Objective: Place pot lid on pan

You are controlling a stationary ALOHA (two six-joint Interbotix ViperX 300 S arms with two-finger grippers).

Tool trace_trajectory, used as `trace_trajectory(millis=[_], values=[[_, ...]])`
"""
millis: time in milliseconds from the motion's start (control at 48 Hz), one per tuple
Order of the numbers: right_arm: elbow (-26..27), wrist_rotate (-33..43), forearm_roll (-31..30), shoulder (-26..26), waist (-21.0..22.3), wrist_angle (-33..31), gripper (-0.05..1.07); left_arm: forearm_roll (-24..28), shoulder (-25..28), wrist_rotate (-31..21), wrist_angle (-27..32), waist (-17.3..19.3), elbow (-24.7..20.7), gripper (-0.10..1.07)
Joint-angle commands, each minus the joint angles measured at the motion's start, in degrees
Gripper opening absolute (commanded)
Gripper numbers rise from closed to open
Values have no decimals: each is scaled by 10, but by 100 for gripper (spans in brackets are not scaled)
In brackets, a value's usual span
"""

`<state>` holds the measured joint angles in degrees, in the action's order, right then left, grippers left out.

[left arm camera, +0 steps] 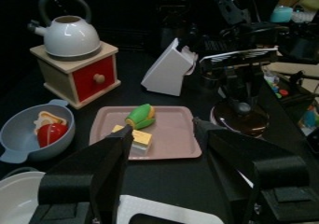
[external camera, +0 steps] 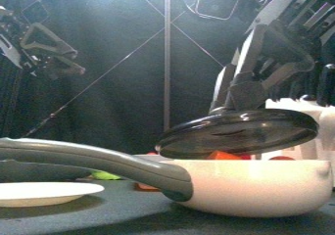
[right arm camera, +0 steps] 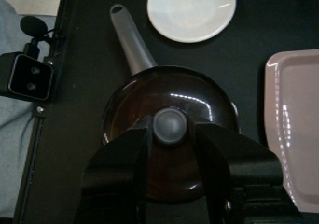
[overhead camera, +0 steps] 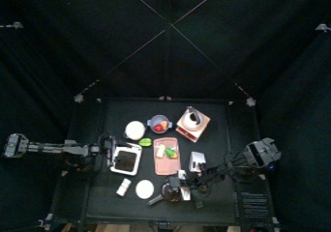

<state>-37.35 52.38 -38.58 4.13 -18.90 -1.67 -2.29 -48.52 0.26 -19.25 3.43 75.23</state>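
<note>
Right wrist view: right gripper points down, jaws standing either side of the grey knob of a dark glass lid, closed onto the knob at a moderate spread. Lid hangs over the pan, whose grey handle runs out past the lid's rim toward a white plate. Pink tray edge lies off to one side.

Front view: lid tilted, one edge low over the pan, the other raised; whether the low edge touches the pan's rim I cannot tell. Pan body reads white from outside, orange-red showing just under the lid. Long grey handle reaches to the front left, above the plate.

Left wrist view: left gripper held back from the work, jaws well apart, nothing between them. Beyond it, a pink tray with green and yellow pieces, blue bowl, white kettle on a wooden box with a red front.

Top view: pan sits at the worktop's front edge, near the middle.
</note>
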Motion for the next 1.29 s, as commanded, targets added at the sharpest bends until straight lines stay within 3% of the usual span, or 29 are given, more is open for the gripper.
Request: trace_trajectory(millis=[0, 1271], values=[[3, 0, 1, -21, 0, 0, 62, -1, 1, 0, -2, 2, -6, 90], [4, -4, 14, -10, -1, -21, 63, 0, 1, -3, -2, 1, -5, 90]])
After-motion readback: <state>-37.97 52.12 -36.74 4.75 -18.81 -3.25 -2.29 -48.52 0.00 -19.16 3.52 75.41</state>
